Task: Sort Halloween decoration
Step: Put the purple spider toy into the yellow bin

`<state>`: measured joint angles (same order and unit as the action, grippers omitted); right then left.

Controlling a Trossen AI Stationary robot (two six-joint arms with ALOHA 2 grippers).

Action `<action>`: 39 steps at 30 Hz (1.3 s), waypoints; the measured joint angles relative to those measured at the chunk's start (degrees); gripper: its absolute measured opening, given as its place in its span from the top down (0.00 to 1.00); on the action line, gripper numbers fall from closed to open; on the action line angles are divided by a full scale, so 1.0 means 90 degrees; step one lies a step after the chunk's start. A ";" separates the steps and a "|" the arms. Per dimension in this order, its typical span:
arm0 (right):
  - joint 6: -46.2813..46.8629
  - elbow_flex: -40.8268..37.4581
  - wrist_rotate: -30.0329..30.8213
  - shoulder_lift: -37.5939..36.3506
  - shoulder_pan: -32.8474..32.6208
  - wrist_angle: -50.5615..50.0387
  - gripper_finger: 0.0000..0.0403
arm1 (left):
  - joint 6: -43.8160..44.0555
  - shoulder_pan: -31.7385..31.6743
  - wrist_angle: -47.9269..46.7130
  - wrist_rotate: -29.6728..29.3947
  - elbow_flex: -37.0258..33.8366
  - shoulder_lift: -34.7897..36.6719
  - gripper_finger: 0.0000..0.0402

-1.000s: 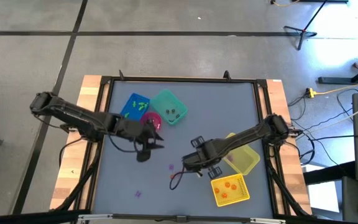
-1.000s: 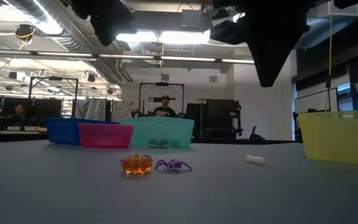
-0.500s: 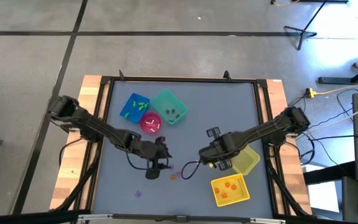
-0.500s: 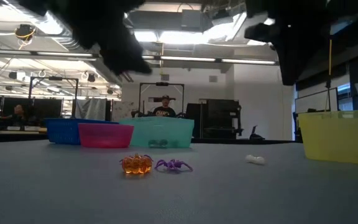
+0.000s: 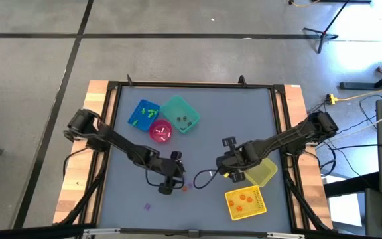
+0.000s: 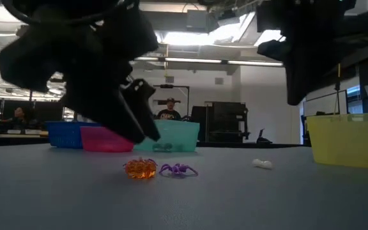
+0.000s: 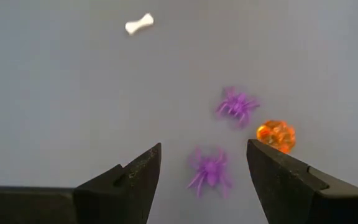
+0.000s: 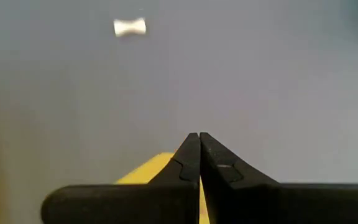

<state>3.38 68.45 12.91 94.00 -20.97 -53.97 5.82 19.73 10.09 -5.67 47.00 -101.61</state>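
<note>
The left claw, now spread wide and empty, has swung down from the bins to frame a purple spider on the table, beside the orange pumpkin, ready to grab.

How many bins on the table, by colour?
blue bin: 1
teal bin: 1
pink bin: 1
yellow bins: 2
Total: 5

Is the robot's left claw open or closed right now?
Open. The left end effector has its two dark fingers spread wide apart, with a purple spider lying between them.
</note>
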 joint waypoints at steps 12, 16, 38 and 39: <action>-0.0024 0.0000 -0.0007 0.0000 0.0000 0.0389 1.00 | 0.0007 -0.0005 -0.0004 0.0051 0.0000 -0.0254 0.45; -0.0027 0.0000 -0.0006 0.0000 0.0000 0.0391 1.00 | 0.0015 -0.0005 0.0020 0.0047 0.0000 -0.0303 0.45; -0.0029 0.0000 -0.0022 0.0000 0.0000 0.0561 1.00 | 0.0181 -0.0002 -0.0039 0.0106 0.0005 -0.0420 0.57; -0.0029 0.0002 -0.0022 0.0000 0.0000 0.0561 1.00 | 0.0182 -0.0002 -0.0039 0.0107 0.0005 -0.0420 0.57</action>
<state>3.11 68.47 12.71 94.00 -20.97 -48.93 7.46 19.70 9.74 -4.71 47.05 -105.38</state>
